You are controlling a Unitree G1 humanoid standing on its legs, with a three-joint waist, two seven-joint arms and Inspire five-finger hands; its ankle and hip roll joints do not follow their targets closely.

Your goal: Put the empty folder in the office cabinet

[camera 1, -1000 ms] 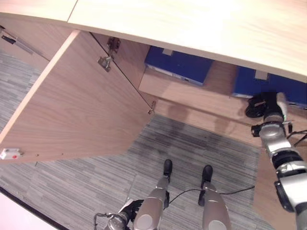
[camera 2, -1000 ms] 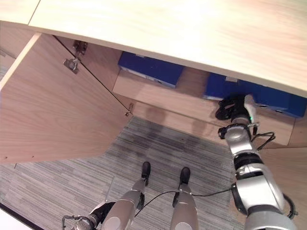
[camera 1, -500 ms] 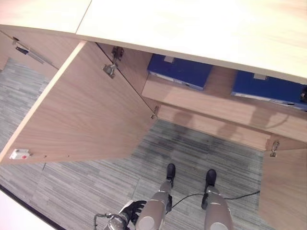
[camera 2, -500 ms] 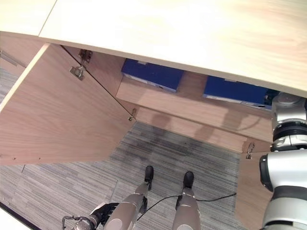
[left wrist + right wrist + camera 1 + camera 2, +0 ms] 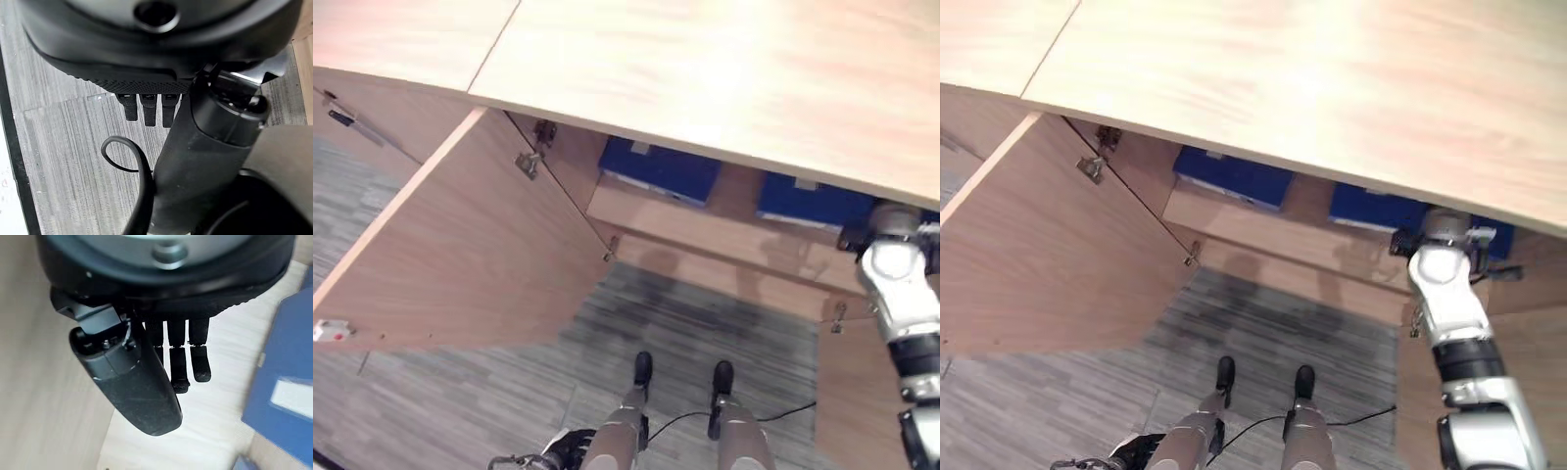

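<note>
Two blue folders lie flat on the shelf inside the open office cabinet, one on the left and one on the right. My right arm reaches into the cabinet beside the right folder, under the cabinet top. In the right wrist view my right hand is closed, fingers straight, holding nothing, just above the pale shelf with a blue folder beside it. My left hand hangs low over the grey carpet, open and empty.
The left cabinet door stands wide open toward me. The right door is open at the right edge. A broad pale wooden top overhangs the shelf. Grey carpet lies in front of the cabinet.
The camera has shifted. My right arm, at the right edge half a second ago, has swung back to the cabinet opening beside the right folder. Both folders stay in place.
</note>
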